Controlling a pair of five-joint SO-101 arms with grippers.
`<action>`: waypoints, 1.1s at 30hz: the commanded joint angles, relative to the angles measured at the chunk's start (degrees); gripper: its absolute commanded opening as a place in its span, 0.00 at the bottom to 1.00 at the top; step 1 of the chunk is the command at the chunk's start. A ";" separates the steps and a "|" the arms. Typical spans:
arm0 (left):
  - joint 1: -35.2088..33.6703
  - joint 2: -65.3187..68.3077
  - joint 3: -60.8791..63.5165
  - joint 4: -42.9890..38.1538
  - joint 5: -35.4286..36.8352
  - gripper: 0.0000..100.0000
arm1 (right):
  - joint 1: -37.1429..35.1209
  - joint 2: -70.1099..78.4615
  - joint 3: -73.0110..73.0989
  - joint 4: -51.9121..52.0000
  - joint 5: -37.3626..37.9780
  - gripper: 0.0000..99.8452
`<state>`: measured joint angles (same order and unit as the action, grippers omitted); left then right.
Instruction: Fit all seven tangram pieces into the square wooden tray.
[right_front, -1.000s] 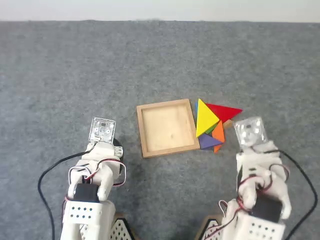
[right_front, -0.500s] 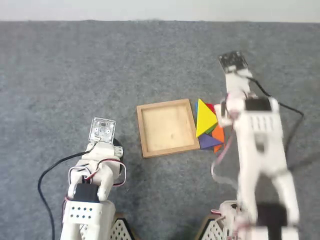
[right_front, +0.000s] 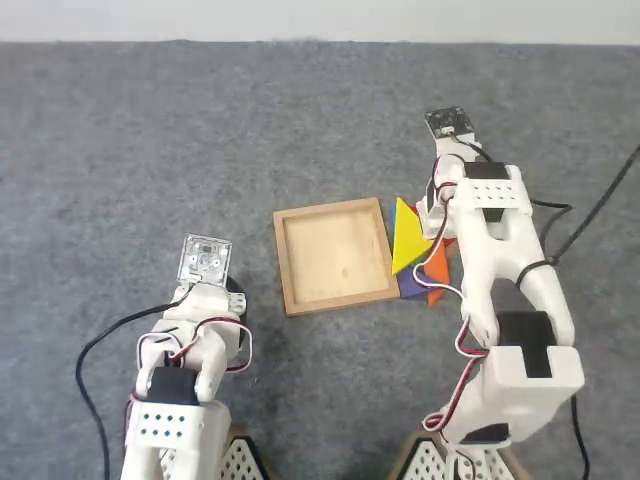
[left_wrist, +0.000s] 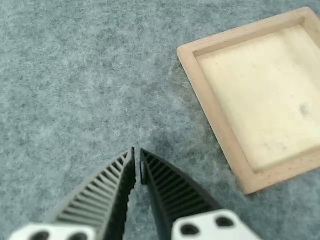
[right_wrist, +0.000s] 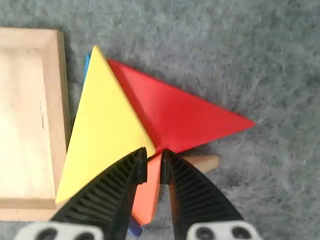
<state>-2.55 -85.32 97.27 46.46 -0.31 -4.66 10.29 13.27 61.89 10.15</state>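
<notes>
Grey felt-like cloth covers the table (right_front: 150, 130), a soft surface on which flat pieces lie steady but offer little edge to pinch.

Of the two white arms, the right arm (right_front: 490, 220) is stretched out over the pile of pieces, while the left arm (right_front: 195, 340) sits folded back near its base, probably to leave the work area free. The square wooden tray (right_front: 280, 262) lies between them with its floor bare, so no piece has been fitted yet.

All the visible pieces are heaped just beside the tray's right rim. The large yellow triangle (right_wrist: 102, 135) lies on top, one long edge along the rim, and the large red triangle (right_wrist: 175, 117) is partly tucked under it. A smaller orange piece (right_wrist: 149, 192), a purple piece (right_front: 413, 284) and a pale plain-wood piece (right_wrist: 202, 162) peek out below.

The right gripper (right_wrist: 154, 152) hangs over the point where yellow, red and orange meet, its jaws parted by a narrow slit and holding nothing. The left gripper (left_wrist: 137, 152) is likewise almost closed and empty, above bare cloth near the tray's corner.
</notes>
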 joint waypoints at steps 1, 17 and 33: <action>-0.09 -0.70 -0.48 0.26 0.35 0.02 | -0.84 1.10 -0.35 -2.07 -0.53 0.06; -0.09 -0.70 -0.48 0.26 0.35 0.02 | -4.44 -1.71 2.46 -2.33 -0.79 0.07; -0.09 -0.70 -0.48 0.26 0.35 0.02 | -4.53 -3.38 4.92 -2.33 -0.79 0.07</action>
<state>-2.46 -85.32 97.27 46.46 -0.31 -8.44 10.11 18.46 60.22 9.89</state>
